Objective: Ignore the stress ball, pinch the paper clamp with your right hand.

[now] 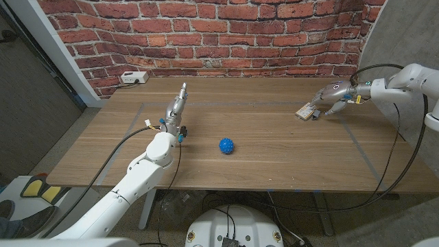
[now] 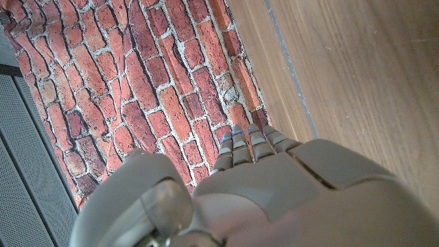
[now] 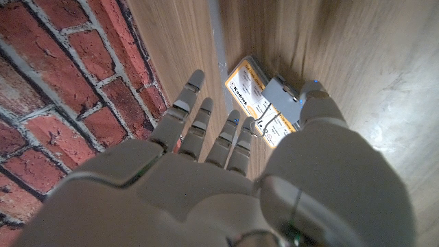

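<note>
Paper clamp (image 3: 264, 103) label, right wrist view

From my station: table (image 1: 274, 147) was smooth wood with a satin sheen. Wall (image 1: 226, 31) was a wrinkled brick-print sheet. Ball (image 1: 227, 145) looked spiky, rubbery. Clamp (image 3: 282, 97) was grey metal on printed card (image 3: 250, 92). Right hand (image 3: 226, 171) was smooth matt plastic shell.

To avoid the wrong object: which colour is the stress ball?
Blue stress ball, clearest in the head view.
</note>
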Robot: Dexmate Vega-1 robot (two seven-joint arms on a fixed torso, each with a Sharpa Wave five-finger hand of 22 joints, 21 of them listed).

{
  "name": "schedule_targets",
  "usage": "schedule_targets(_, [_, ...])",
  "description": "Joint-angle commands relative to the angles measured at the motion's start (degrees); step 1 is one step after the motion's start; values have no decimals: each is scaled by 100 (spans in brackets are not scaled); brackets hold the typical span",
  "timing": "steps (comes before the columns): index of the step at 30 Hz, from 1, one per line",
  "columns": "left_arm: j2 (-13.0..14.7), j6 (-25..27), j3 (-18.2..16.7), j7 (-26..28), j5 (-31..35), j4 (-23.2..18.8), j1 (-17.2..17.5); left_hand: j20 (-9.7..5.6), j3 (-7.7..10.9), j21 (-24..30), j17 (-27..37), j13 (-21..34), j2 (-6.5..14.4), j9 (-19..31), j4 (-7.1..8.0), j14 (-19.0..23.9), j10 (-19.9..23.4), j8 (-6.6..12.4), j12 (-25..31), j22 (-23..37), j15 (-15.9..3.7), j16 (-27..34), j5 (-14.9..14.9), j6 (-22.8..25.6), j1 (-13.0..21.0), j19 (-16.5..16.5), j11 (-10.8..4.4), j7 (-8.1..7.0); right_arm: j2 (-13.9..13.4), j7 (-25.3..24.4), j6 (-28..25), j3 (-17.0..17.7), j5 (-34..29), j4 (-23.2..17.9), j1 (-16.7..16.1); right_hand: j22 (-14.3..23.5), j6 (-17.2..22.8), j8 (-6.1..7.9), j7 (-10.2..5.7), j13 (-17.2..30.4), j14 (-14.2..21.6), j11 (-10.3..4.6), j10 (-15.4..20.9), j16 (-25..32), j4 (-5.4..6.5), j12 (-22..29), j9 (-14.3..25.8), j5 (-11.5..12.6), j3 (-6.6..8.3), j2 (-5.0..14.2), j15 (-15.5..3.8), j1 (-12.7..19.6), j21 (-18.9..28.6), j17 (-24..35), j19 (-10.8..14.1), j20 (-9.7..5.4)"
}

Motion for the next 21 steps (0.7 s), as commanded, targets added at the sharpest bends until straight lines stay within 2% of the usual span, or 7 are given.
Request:
schedule_targets(1, [5, -19, -4, -16, -35, 12, 3, 25, -43, -35, 20, 11, 24, 17, 5, -4, 31, -3, -10, 11, 6, -8, -8, 44, 24, -67, -24, 5, 13, -83, -73, 12, 21, 57, -27, 8, 99, 29, -2, 4, 121, -12, 100, 42, 8, 22, 15, 35, 2, 24, -318, 62, 47, 11, 113, -13])
schedule_targets(7, [5, -27, 1, -35, -45, 34, -10, 27, -48, -42, 20, 11, 29, 17, 5, -8, 26, -4, -13, 11, 4, -9, -10, 43, 27, -69, -10, 5, 9, -295, -96, 9, 27, 83, -50, 13, 374, 93, -2, 9, 371, -28, 370, 69, 6, 64, 11, 49, 11, 58, -370, 121, 70, 3, 212, -91])
schedule_targets(14, [16, -21, -8, -50, -63, 48, -21, 38, -54, -55, 20, 11, 34, 17, 6, -19, 18, -7, -16, 12, 4, -12, -12, 38, 29, -85, -14, -2, 2, -532, -26, -10, 18, 76, -61, 28, 836, 197, -12, 15, 748, -46, 855, 85, 32, 122, 13, 47, -3, 109, -480, 159, 101, -9, 329, -191])
schedule_targets(21, [28, -19, -7, -107, -96, 87, -61, 37, -58, -62, 20, 11, 38, 17, 7, -27, 16, -10, -17, 12, 4, -14, -14, 31, 31, -89, -33, -8, -76, -695, 145, -28, -35, -68, -25, 42, 1263, 291, -18, 19, 1032, -54, 1291, 79, 64, 165, 18, 12, -10, 192, -553, 171, 130, -15, 415, -254])
